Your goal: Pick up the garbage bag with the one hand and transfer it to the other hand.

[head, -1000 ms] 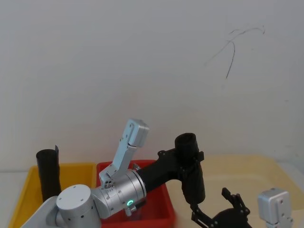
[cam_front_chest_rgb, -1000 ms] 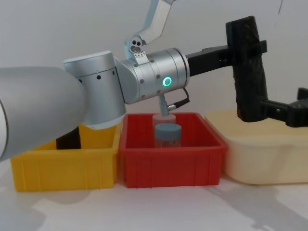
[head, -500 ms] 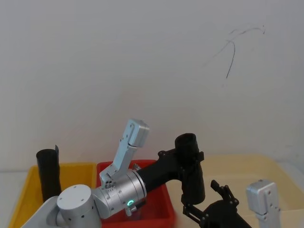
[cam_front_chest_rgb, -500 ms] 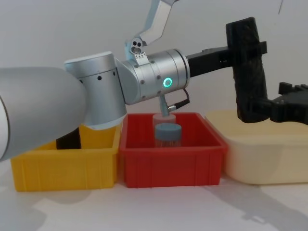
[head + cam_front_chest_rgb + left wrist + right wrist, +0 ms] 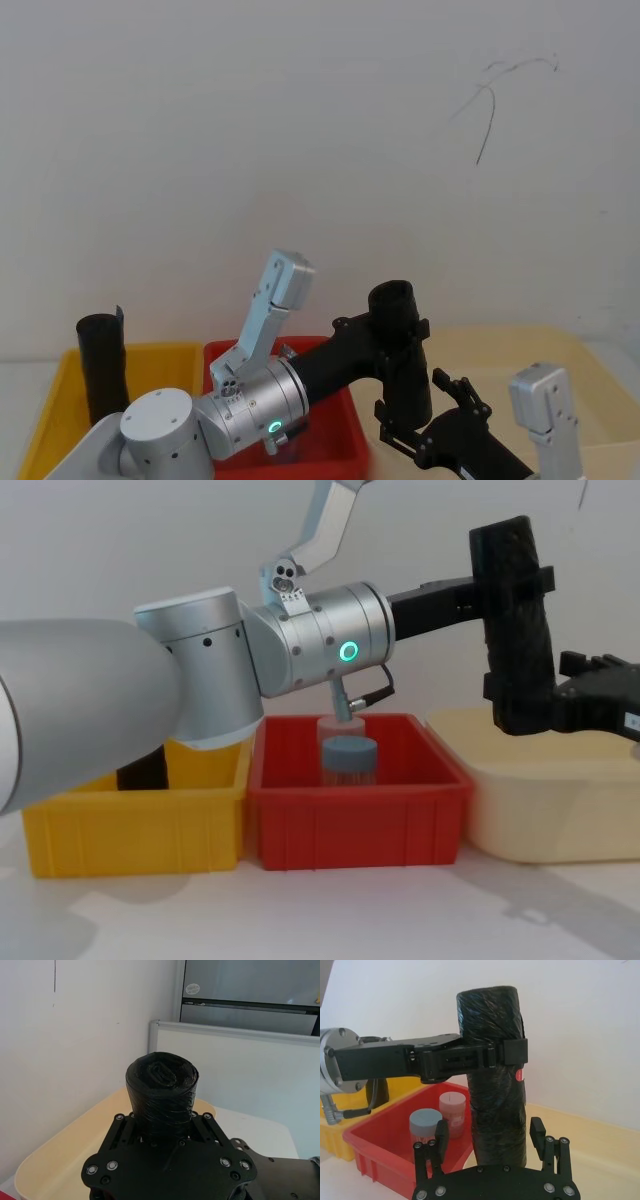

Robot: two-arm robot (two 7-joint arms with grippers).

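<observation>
The garbage bag (image 5: 515,630) is held in the air over the left part of the cream tub (image 5: 540,820), well clear of the counter (image 5: 330,910). It is gripped round its upper part by the left tool (image 5: 512,580), whose fingers are clamped tight against the crinkled plastic. The right tool (image 5: 490,1135) is set at the lower part of the roll with its fingers spread wide, one on each side. A sliver of space is seen between each finger and the plastic in the right wrist view, so nothing is held by it yet.

The step in hand is judged to be the second grasp of the handover. It is best done with the roll centred between the right tool's fingers, so that both meet it together and it is not pushed sideways against the left tool's hold. The squeeze should be made squarely across the roll and firmly, since soft plastic is likely to give. The upper clamp should be released only once the lower one is sure. A grasp this low on a tall roll may let it tip.

The roll's long axis is kept close to vertical, slightly tilted in the chest view, with its rolled end pointing upward.
</observation>
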